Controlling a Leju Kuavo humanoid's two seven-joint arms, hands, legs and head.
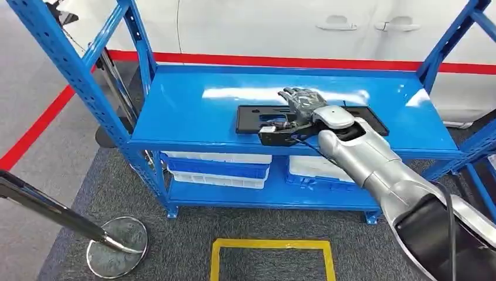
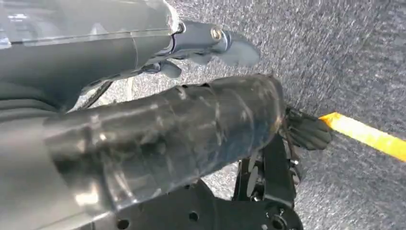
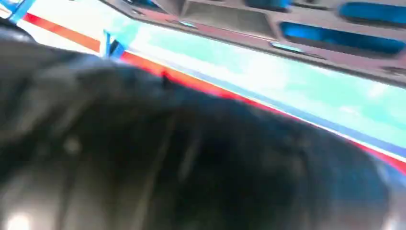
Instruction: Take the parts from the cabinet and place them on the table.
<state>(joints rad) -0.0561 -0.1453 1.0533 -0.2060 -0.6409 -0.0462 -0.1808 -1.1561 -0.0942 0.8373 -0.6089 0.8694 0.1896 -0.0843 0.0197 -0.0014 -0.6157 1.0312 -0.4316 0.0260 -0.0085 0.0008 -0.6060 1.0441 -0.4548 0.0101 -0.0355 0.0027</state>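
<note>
A flat black part (image 1: 251,119) with cutouts lies on the top shelf (image 1: 175,111) of the blue rack. My right hand (image 1: 302,103) rests on top of the part near its middle, fingers stretched out over it and pointing mainly to the left. The part lies flat on the shelf. The right wrist view is blurred: the dark hand (image 3: 191,158) sits close in front, with the part (image 3: 268,24) and its slots beyond. My left hand (image 2: 210,45) hangs by my side over the carpet, holding nothing.
White and blue bins (image 1: 217,168) sit on the rack's lower shelf. A stanchion pole with a chrome base (image 1: 117,246) stands at the left. A yellow square outline (image 1: 272,252) marks the carpet in front of the rack. A white car (image 1: 292,26) stands behind a red line.
</note>
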